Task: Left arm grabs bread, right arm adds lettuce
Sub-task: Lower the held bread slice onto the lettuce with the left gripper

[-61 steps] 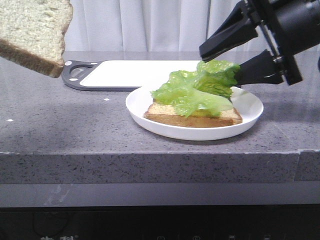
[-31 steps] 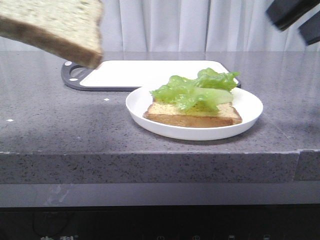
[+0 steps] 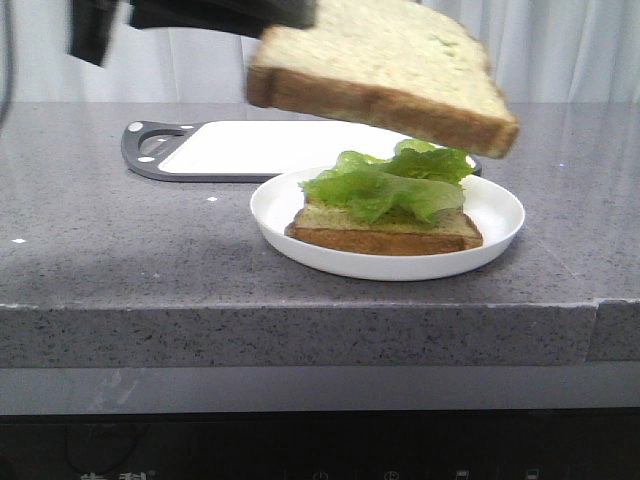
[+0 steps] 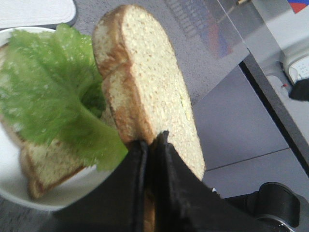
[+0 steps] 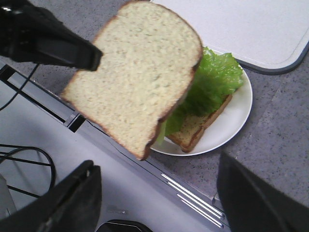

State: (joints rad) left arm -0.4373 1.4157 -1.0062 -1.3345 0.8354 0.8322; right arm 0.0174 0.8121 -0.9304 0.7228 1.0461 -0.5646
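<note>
My left gripper (image 3: 270, 15) is shut on the bread (image 3: 385, 75), a thick cream slice with a brown crust, and holds it tilted in the air just above the plate. It shows in the left wrist view (image 4: 145, 87) and the right wrist view (image 5: 135, 77) too. The lettuce (image 3: 390, 185), a ruffled light green leaf, lies on a second slice (image 3: 385, 236) on the white plate (image 3: 500, 215). It also shows under the bread in the left wrist view (image 4: 43, 92) and the right wrist view (image 5: 212, 79). My right gripper (image 5: 159, 203) is open and empty, off the table's front edge.
A white cutting board (image 3: 290, 148) with a dark grey rim and handle lies behind the plate on the grey stone counter (image 3: 120, 260). The counter's front edge (image 3: 300, 320) runs below the plate. White curtains hang at the back.
My left arm has carried the bread rightwards from the far left to over the plate. My right gripper let go of the lettuce and withdrew out of the front view.
</note>
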